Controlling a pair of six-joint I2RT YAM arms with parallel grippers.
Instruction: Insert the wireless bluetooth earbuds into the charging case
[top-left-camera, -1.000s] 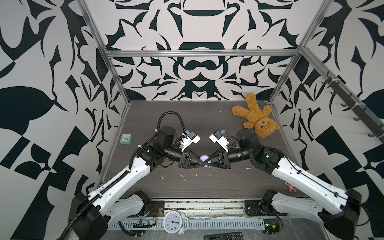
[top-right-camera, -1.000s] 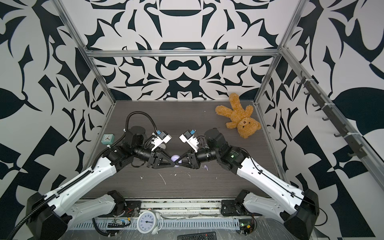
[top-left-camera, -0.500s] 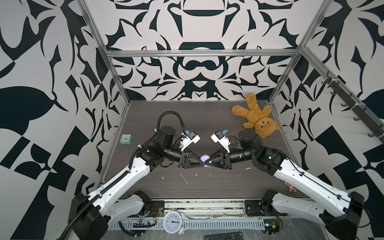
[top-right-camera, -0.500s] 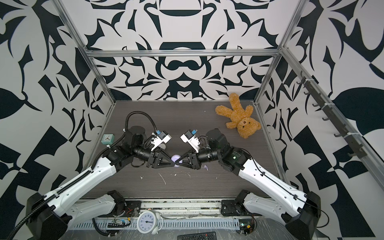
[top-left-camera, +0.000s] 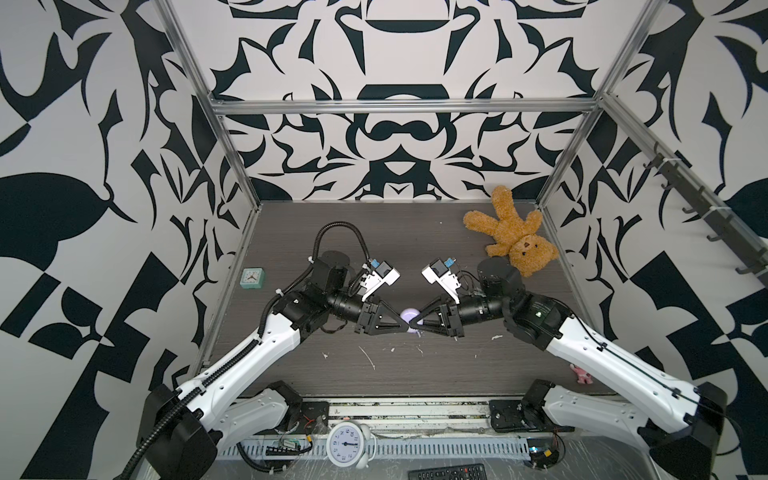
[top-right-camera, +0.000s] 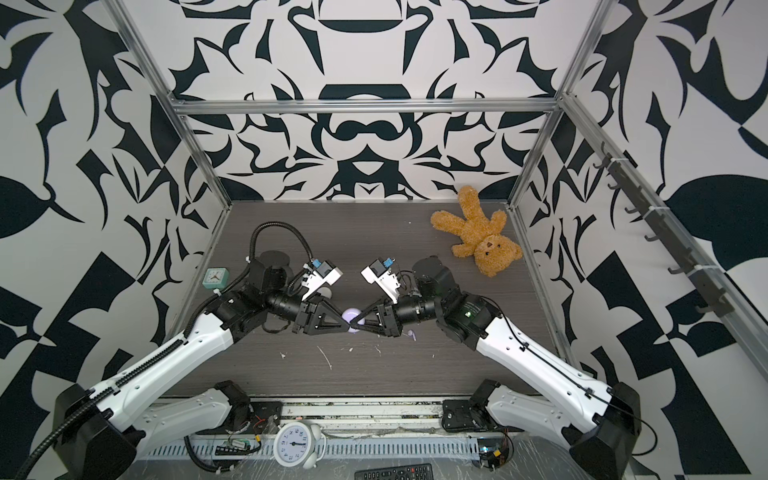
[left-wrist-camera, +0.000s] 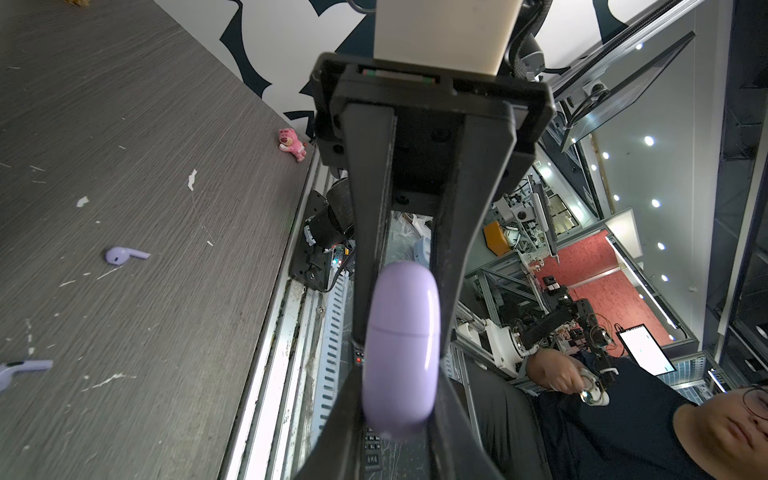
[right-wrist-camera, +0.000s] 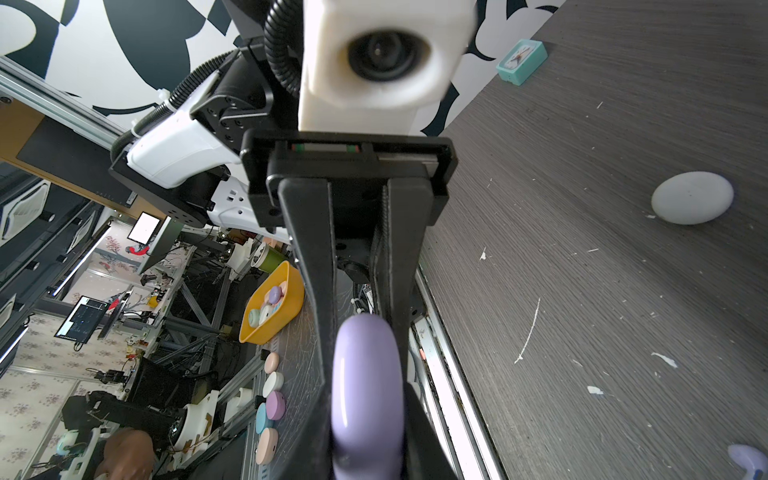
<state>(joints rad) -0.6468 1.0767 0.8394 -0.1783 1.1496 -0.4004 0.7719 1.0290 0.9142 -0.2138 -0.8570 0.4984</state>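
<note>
The left gripper (top-left-camera: 401, 328) and the right gripper (top-left-camera: 419, 324) meet tip to tip above the middle of the table (top-left-camera: 374, 232), somewhat nearer its front edge. Each has its fingers pressed onto the same purple charging case (left-wrist-camera: 401, 345), one from either end, so the case hangs between them clear of the table. In the left wrist view a seam runs across the case and the two halves sit flush, so the lid looks shut.

One pale purple earbud (left-wrist-camera: 124, 254) lies loose on the table below and to the right of the grippers, toward the front edge. A second purple earbud (left-wrist-camera: 20, 370) shows only partly at the frame border. I cannot make out any white earbuds. A closed white case (right-wrist-camera: 692, 197) rests on the table behind the left arm, well apart from the purple earbuds.

Thin white scraps (top-left-camera: 368, 357) litter the front strip. A teddy bear (top-left-camera: 513, 232) lies in the back right corner, a small teal clock (top-left-camera: 252, 277) at the left edge and a pink figurine (top-left-camera: 582, 372) near the front right corner.

The step in hand looks like passing the case from the right gripper to the left, with no earbud inserted yet. The next move probably needs the left gripper to hold the case firmly while the right opens and lets go. The smooth, rounded shell could slip out.
</note>
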